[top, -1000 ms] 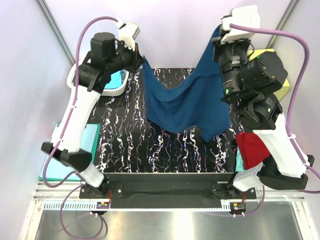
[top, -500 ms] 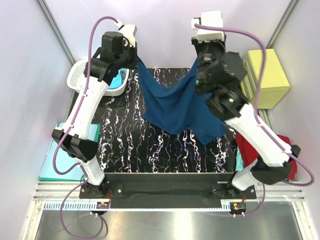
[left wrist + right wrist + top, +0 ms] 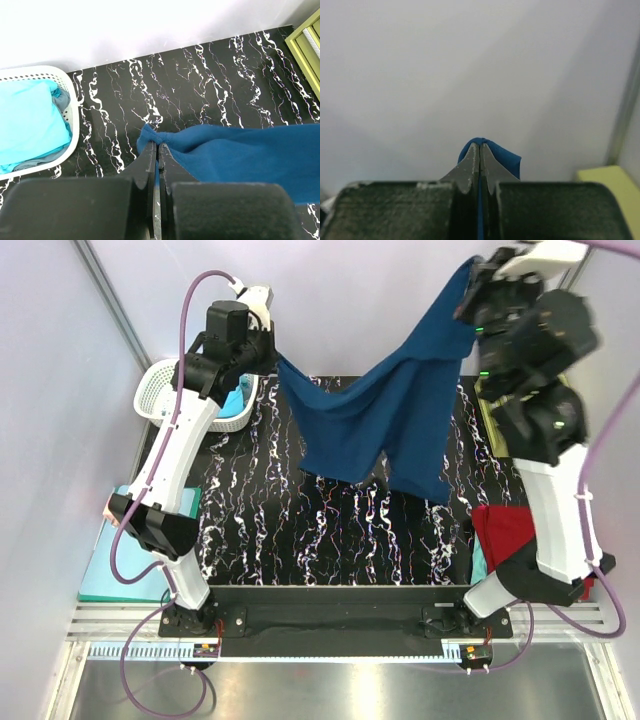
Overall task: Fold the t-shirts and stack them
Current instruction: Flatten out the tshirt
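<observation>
Reading from the left, we find the teal clipboard (image 3: 95,575) at the table's near-left edge and the white basket (image 3: 150,390) at the far-left corner, with a turquoise tee (image 3: 30,117) bundled inside it. Just beside the basket, the left gripper (image 3: 272,358) is clenched on a pinch of the navy t-shirt (image 3: 385,415). The left wrist view shows its jaws pressed together, a small tuft of blue cloth poking past the tips and the rest running off to the right over the black marbled table (image 3: 260,530). The left arm reaches far forward, its forearm sloping up from the elbow.

From that grip the shirt's top edge climbs rightward to the right gripper (image 3: 470,276), which sits much nearer the overhead camera, so we judge it the higher one. Its jaws too are clamped on a fold of the blue cloth. The right arm stands nearly upright and stretched out. Between the two grips the shirt hangs as a sagging, tilted sheet over the far half of the table; whether its lower edge touches the surface we cannot tell. Near the right arm's base lies a red tee (image 3: 503,532).

We judge that the coming move turns on this slant. The held edge runs left-low to right-high, so the right arm would need to come down and level it before the shirt can be laid flat.
</observation>
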`<action>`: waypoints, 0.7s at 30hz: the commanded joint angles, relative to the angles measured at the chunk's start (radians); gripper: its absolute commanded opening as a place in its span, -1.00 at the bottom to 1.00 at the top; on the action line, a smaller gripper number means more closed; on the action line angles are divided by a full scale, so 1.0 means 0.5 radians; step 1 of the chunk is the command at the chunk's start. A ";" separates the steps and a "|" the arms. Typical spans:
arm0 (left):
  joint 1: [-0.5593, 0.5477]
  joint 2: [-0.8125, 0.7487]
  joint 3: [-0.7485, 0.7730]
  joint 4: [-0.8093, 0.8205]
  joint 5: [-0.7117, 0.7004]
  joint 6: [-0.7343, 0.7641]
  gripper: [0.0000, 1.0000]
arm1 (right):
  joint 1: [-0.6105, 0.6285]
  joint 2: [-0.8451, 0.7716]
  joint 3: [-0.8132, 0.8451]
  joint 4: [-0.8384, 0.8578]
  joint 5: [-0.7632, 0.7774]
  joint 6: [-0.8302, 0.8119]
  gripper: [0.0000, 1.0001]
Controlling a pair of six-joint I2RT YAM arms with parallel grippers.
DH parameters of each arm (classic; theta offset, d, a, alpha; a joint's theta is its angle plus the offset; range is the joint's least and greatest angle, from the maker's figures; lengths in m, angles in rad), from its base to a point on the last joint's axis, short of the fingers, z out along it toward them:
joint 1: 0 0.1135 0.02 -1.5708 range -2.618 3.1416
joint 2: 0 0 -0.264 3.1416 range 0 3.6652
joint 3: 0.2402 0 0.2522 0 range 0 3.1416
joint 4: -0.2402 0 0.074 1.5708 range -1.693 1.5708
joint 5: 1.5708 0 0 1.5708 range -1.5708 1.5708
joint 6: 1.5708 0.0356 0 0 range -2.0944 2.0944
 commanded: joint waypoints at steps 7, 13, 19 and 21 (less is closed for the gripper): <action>0.046 -0.102 0.008 0.115 -0.020 0.039 -1.00 | -0.901 0.335 0.294 -0.222 -1.912 1.457 -1.00; 0.074 -0.063 0.094 0.121 -0.176 0.085 -1.00 | -1.175 0.611 0.460 -0.222 -1.760 1.473 -1.00; 0.089 0.087 0.174 0.103 -0.385 0.162 -1.00 | -1.362 0.890 0.445 -0.268 -1.603 1.409 -1.00; 0.102 0.167 0.201 0.093 -0.419 0.162 -1.00 | -1.362 1.007 0.448 -0.320 -1.557 1.393 -1.00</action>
